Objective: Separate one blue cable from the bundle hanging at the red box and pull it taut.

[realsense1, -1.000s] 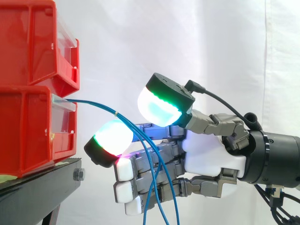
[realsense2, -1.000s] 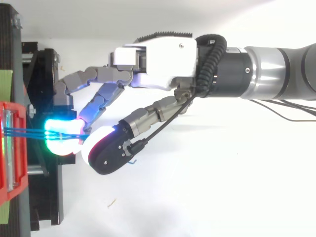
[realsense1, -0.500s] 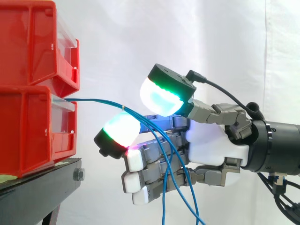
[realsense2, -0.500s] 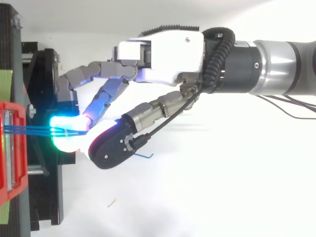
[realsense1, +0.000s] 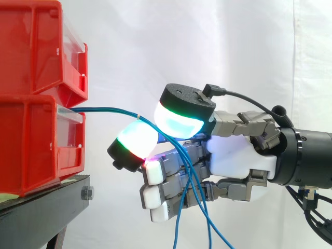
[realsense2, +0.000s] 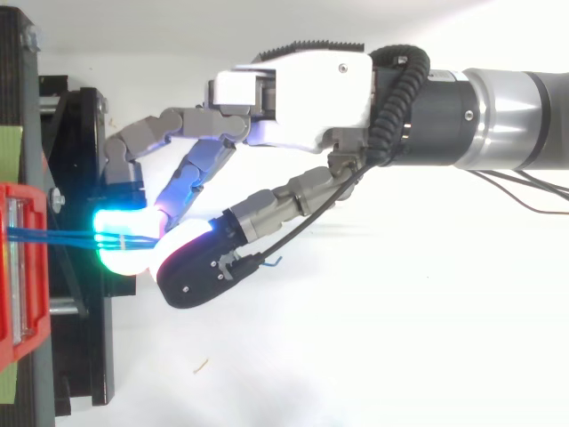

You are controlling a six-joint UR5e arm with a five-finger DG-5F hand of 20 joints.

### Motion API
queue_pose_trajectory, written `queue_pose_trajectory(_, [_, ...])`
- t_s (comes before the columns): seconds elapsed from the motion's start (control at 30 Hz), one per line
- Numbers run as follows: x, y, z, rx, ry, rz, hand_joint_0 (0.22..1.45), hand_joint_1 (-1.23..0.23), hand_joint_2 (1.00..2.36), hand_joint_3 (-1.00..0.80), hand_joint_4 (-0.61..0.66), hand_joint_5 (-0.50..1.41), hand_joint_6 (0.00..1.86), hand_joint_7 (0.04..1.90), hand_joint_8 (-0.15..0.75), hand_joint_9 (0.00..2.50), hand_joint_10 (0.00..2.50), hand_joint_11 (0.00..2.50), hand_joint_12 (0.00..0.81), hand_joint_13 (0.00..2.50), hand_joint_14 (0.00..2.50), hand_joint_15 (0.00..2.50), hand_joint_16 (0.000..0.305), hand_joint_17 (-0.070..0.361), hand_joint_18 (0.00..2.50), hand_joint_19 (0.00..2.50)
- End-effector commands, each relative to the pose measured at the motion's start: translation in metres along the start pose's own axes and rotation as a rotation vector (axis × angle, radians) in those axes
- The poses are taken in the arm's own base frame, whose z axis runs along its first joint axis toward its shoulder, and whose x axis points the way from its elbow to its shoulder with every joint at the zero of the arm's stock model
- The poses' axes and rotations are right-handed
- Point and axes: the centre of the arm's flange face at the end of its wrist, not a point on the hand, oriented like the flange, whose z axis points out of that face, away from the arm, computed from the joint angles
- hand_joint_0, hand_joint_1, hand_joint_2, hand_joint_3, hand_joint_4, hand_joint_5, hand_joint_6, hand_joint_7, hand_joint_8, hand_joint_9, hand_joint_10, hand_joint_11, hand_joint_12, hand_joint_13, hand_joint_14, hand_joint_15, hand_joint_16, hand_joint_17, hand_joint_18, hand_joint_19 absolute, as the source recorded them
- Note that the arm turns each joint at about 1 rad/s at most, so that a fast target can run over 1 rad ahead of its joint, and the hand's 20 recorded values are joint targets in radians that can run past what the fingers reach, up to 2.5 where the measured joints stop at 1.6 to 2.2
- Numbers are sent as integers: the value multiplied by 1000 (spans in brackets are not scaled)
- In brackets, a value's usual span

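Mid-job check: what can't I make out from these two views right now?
How many blue cables the hand pinches: glowing pads cover the contact in the side view, their glare in the top view.
Cable ends: cut off by the side view's bottom edge.
Where the cables anchor in the red box: hidden behind its front wall.

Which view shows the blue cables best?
Side view: the blue cables run from the red box, pass between the fingers, then hang down. The top view gives a short stretch from box to fingers.
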Motion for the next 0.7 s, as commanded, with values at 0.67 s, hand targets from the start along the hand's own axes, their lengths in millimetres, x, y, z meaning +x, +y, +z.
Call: queue_pose_trajectory(0.67, [0,0,0,0,1,-1,636,-718,1004,-82,179,-171,806,861,306,931,10,571,354,933,15,446,53,119,816,368])
